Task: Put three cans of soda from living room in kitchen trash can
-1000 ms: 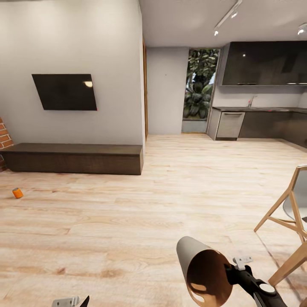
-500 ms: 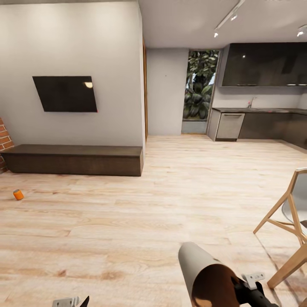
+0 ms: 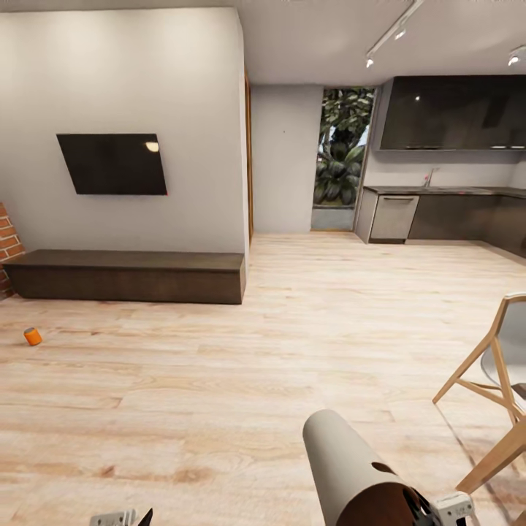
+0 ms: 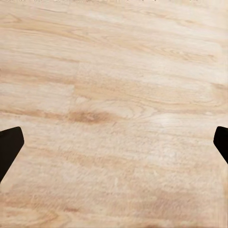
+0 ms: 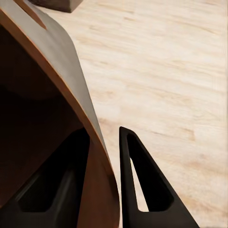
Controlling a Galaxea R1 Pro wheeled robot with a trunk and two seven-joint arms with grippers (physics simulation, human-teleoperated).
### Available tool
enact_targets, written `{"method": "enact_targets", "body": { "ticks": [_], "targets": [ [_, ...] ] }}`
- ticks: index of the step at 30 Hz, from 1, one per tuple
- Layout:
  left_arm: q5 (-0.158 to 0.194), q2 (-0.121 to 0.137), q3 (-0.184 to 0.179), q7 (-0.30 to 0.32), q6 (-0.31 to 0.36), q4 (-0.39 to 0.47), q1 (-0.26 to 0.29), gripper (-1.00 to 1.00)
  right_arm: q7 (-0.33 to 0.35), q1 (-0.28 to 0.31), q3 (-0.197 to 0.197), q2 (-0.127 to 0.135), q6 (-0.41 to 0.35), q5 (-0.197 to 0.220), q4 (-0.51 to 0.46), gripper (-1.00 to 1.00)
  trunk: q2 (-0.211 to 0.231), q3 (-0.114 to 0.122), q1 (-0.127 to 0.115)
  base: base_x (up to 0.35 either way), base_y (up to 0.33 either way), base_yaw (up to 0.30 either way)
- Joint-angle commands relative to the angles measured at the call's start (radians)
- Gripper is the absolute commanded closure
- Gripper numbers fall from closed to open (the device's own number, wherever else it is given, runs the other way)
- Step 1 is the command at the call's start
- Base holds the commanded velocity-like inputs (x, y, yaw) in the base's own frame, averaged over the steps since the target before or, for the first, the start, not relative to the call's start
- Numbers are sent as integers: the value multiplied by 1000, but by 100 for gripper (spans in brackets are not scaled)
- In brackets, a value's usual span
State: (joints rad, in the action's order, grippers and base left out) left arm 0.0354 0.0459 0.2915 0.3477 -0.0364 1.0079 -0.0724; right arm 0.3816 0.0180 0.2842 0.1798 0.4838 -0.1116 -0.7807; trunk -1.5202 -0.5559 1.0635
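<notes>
While tipped on its side at the lower right of the head frame, bin (image 3: 351,467) hangs above the plank floor (image 3: 219,380), grey outside, brown inside, mouth turned toward the lower right corner. Gripped at the rim by the right gripper (image 3: 431,509), seen at the bottom right edge. In the right wrist frame, bin wall (image 5: 71,95) pinched between the two dark fingers (image 5: 137,190): one inside the brown hollow, one outside over the floor, closed tight on the rim.

Far to the left of the head frame, at mid-height near the edge, one orange can (image 3: 32,336) on the floor, well apart from the bin, in front of the long dark bench (image 3: 131,274). Whether upright or tipped, too small to tell. Above the bench, a dark TV (image 3: 113,163) on the white wall. At the left edge, a strip of red brick (image 3: 7,245).

At the upper right, kitchen (image 3: 446,190) with dark upper cabinets, grey fronts, a dark counter and a small tap. Left of it, a tall window (image 3: 342,150) full of green leaves. At the right edge, part of a wooden chair (image 3: 497,394).

At the bottom edge, left of centre, a sliver of the left gripper (image 3: 120,517). In the left wrist frame, only two dark fingertips (image 4: 9,149) at opposite side edges, spread wide, bare floor between them, nothing held.
</notes>
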Motion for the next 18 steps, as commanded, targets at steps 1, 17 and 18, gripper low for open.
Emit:
{"method": "enact_targets", "body": {
  "ticks": [1, 17, 18],
  "targets": [
    [0, 0, 0, 0, 0, 0, 0, -100, 5, -4, 2, 1, 4, 19, -2, 100, 7, 3, -4, 0, 0, 0],
    [0, 0, 0, 0, -2, -2, 2, -100, 75, -41, 2, 29, 156, 55, 98, 100, 119, 54, -65, 0, 0, 0],
    [0, 0, 0, 0, -2, -2, 2, -100, 76, -42, 2, 34, 159, 55, 106, 100, 126, 57, -69, 0, 0, 0]
  ]
}}
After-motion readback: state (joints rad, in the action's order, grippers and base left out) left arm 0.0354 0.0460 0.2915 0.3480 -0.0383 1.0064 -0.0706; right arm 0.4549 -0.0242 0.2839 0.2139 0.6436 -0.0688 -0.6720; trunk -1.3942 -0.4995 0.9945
